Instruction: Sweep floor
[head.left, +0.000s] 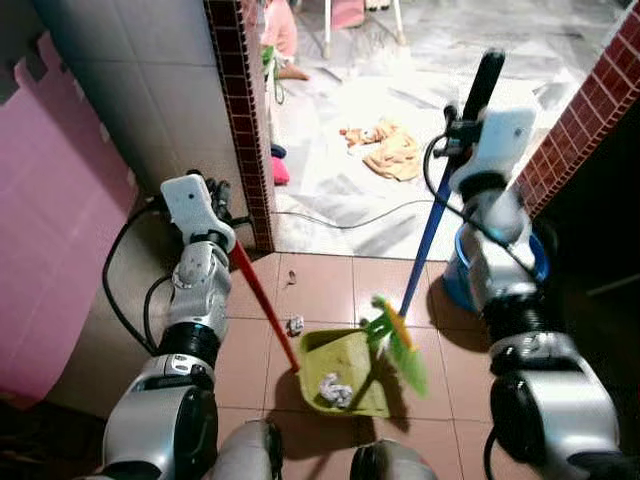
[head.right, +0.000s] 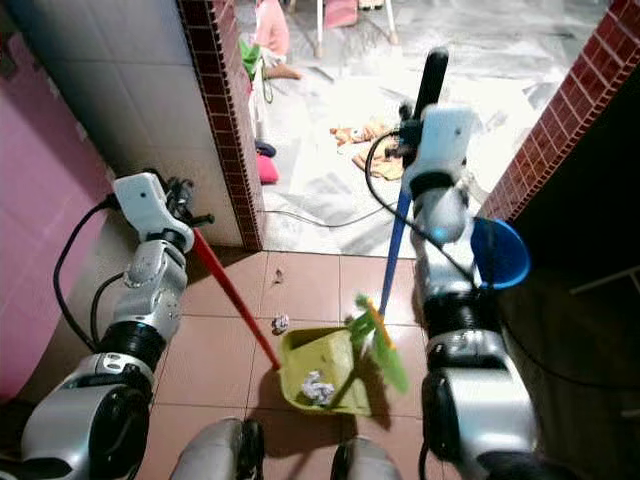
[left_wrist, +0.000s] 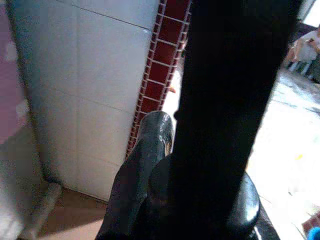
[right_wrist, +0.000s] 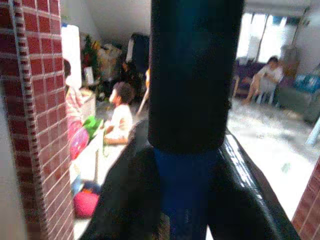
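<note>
Dustpan and broom held in position over terracotta floor tiles

The left claw (head.left: 222, 196) is closed on the red handle (head.left: 262, 298), bracing the yellow-green dustpan (head.left: 345, 372) flat; crumpled paper (head.left: 334, 391) lies inside, another scrap (head.left: 295, 325) just beside. The right claw (head.left: 462, 128) clamps the blue broom (head.left: 424, 245), green bristles (head.left: 398, 345) angled at the pan's mouth.

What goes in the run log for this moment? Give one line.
left gripper: holds dustpan handle | right gripper: holds broom | one paper in dustpan | one paper on floor
</note>
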